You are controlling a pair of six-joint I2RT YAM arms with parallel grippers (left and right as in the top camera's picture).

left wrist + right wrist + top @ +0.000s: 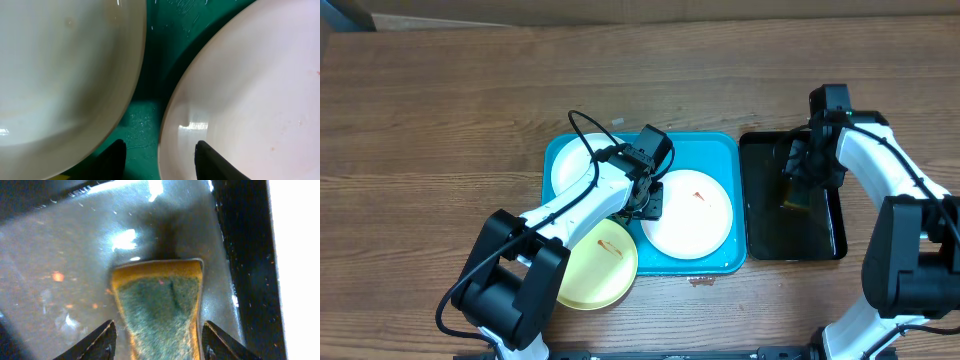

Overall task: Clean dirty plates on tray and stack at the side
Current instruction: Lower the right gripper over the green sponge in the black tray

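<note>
Counting three plates (690,212), two trays (720,148), one sponge (160,305) | left claw (160,160) half-open, empty, plate rim (167,125) between jaws | right claw (160,340) half-open, sponge between jaws, ungripped

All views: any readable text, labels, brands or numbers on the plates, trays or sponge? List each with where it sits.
None: no text, label, brand or number shows in any view.
Plates, blue tray, black tray and sponge are all unmarked.
The red marks on the plates are smears, not writing.
</note>
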